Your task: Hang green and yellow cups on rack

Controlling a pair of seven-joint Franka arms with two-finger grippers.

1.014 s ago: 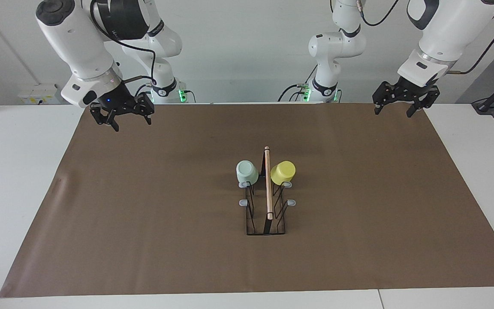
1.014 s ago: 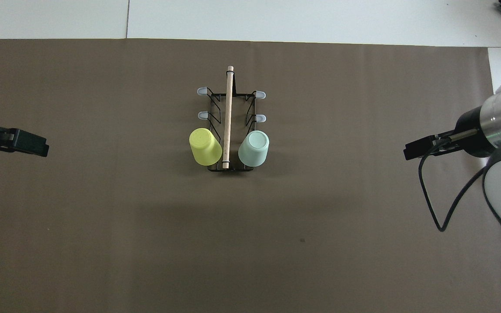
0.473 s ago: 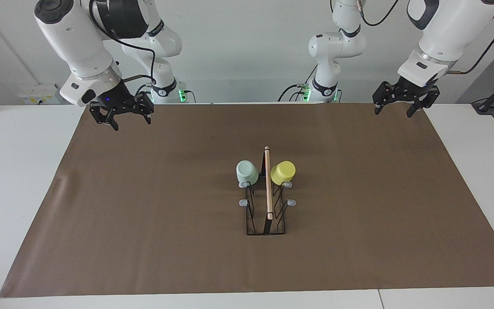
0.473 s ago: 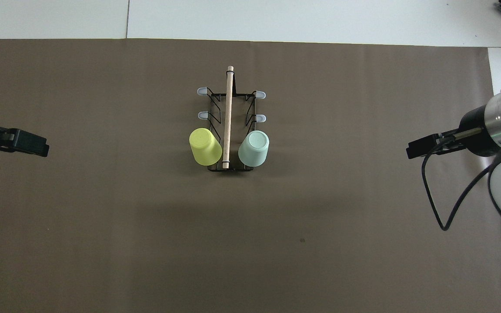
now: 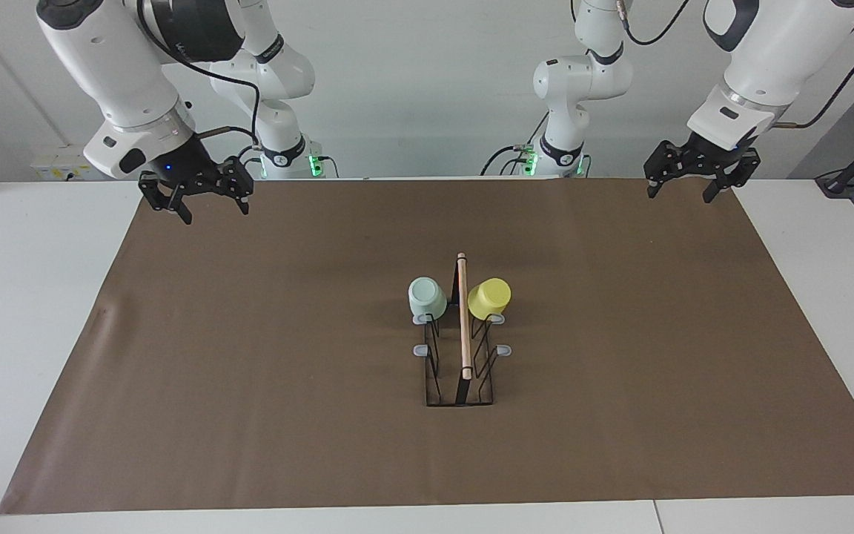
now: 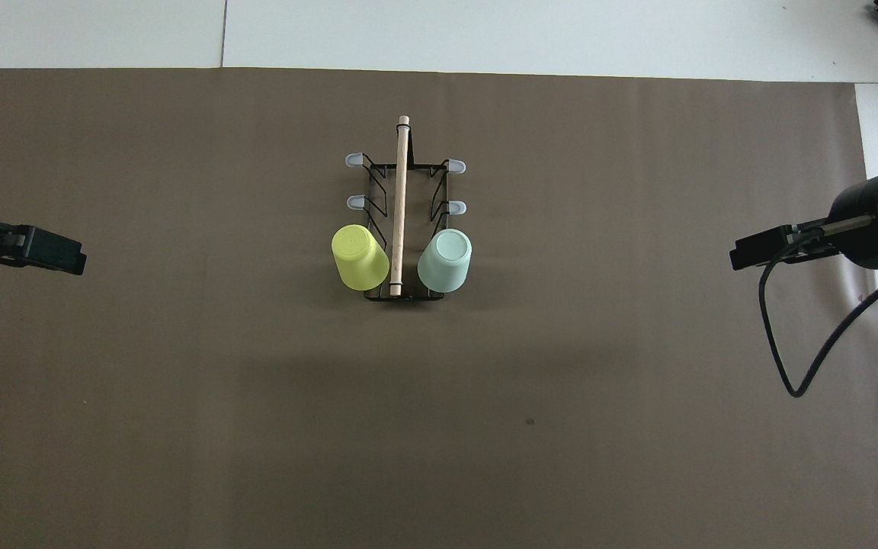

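The black wire rack (image 5: 462, 386) with its wooden rod (image 6: 399, 206) stands in the middle of the brown mat. The pale green cup (image 5: 427, 297) (image 6: 445, 260) hangs upside down on the prong nearest the robots, on the side toward the right arm's end. The yellow cup (image 5: 489, 298) (image 6: 360, 256) hangs the same way on the side toward the left arm's end. My right gripper (image 5: 216, 215) (image 6: 759, 250) hovers open and empty over the mat at its own end. My left gripper (image 5: 680, 196) (image 6: 43, 252) waits open and empty over the mat at the left arm's end.
The brown mat (image 5: 249, 371) covers most of the white table (image 5: 27, 297). Grey-tipped free prongs (image 6: 354, 202) stick out of the rack on both sides, farther from the robots than the cups. A black cable (image 6: 778, 358) loops down from the right arm.
The right gripper has drawn away from the rack toward its own end of the table and risen slightly. The left arm, the cups and the rack have not moved.
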